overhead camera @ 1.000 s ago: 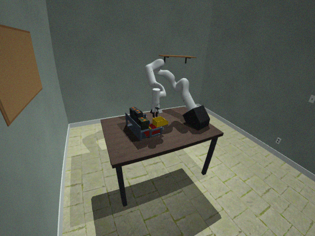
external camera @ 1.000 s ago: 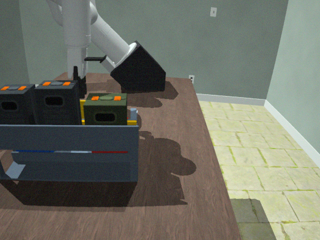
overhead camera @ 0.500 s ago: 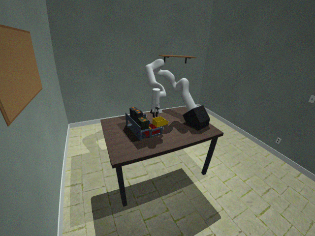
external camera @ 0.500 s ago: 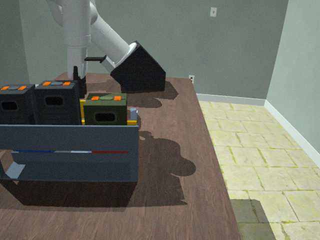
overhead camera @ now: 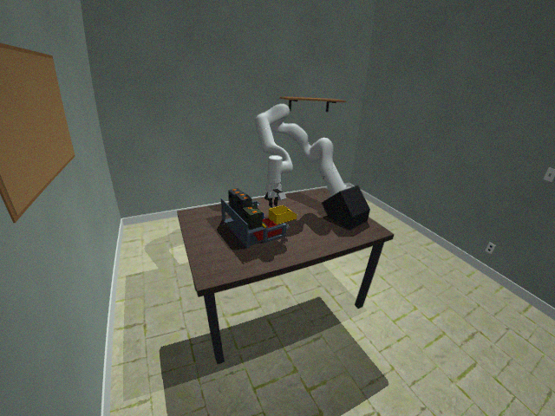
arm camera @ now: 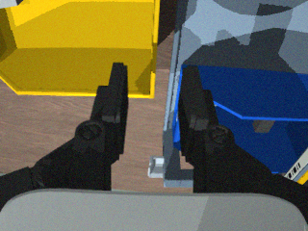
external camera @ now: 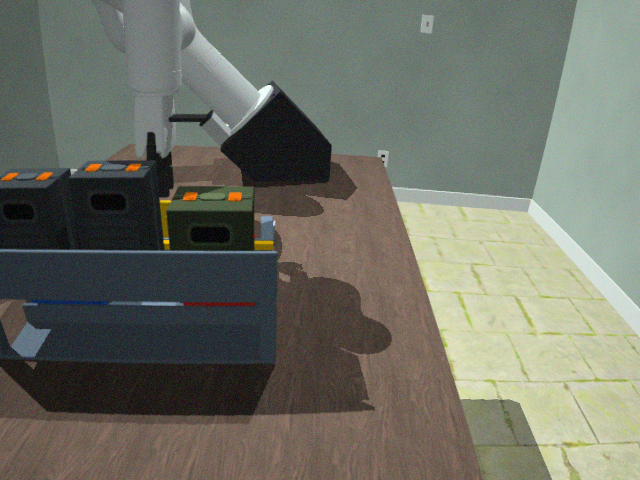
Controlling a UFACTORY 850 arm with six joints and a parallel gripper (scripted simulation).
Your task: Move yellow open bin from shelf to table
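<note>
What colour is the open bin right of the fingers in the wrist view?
Blue: the blue open bin shows best in the wrist view.

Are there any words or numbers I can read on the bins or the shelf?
None can be read.
The yellow bin, the blue bin and the green box show no writing.
A scrap of dark marks at the right edge of the wrist view is cut off and too blurred to read.

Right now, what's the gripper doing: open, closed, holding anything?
Gripper: partly open, holding nothing; its fingers hang apart near the yellow bin.
</note>
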